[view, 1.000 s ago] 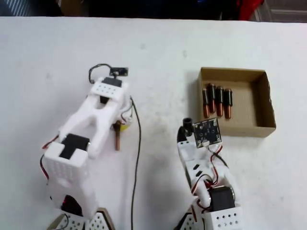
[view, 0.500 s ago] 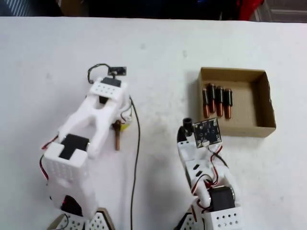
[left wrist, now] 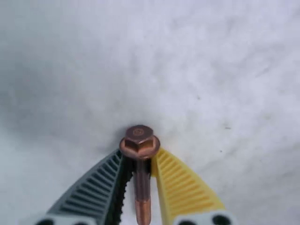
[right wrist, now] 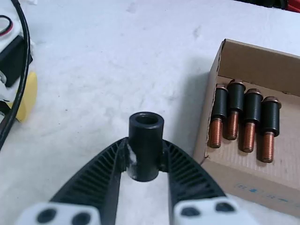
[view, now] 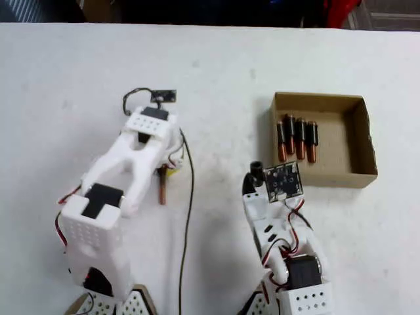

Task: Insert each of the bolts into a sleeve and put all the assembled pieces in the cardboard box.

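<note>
White table (view: 262,52) with two arms, each holding one part, and a cardboard box (view: 319,98) at the right side.
Inside the cardboard box lie four assembled pieces (view: 296,139), side by side close to its left wall, each with a dark collar at one end and bare copper thread at the other. The left gripper (left wrist: 138,158) pinches the copper bolt (left wrist: 139,140) by its shank between the grey finger and the yellow finger, and the hex head sits just past the fingertips. The right gripper (right wrist: 145,151) presses its two black fingers on the sides of the black sleeve (right wrist: 146,140), whose open end points up. This sleeve is near the left wall of the box but outside it. A black cable (view: 189,216) runs over the table between the two arms.
</note>
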Available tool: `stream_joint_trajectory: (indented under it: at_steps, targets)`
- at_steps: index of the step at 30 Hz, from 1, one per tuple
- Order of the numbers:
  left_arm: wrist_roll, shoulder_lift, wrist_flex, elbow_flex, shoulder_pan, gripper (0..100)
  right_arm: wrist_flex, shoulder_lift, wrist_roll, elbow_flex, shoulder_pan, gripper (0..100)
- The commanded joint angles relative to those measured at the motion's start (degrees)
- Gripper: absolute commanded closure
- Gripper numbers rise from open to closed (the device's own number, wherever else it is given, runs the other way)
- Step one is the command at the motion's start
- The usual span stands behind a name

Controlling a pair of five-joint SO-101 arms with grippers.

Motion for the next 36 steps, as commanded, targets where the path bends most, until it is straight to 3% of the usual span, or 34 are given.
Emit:
stream_joint_trajectory:
  at_steps: [1,9,14,21,36]
  targets:
    - [0.18,-0.31,-2.81,-1.23,0.75,98,-1.54,-0.57,0.00,-0.79,0.22,98.1]
    - [-5.19,-2.51,-2.11,-1.41,2.77,98,-1.63,-0.57,0.00,-0.70,0.13,98.1]
    - [-6.15,-15.16,1.32,-0.88,2.77,98,-6.11,-0.57,0.00,0.35,-0.22,98.1]
    - [-11.43,-34.42,4.66,3.25,2.51,98,-14.90,-0.57,0.00,3.43,-5.93,98.1]
    - [-11.78,-70.55,-13.98,27.96,2.77,98,-21.14,-0.57,-0.09,3.60,-15.87,98.2]
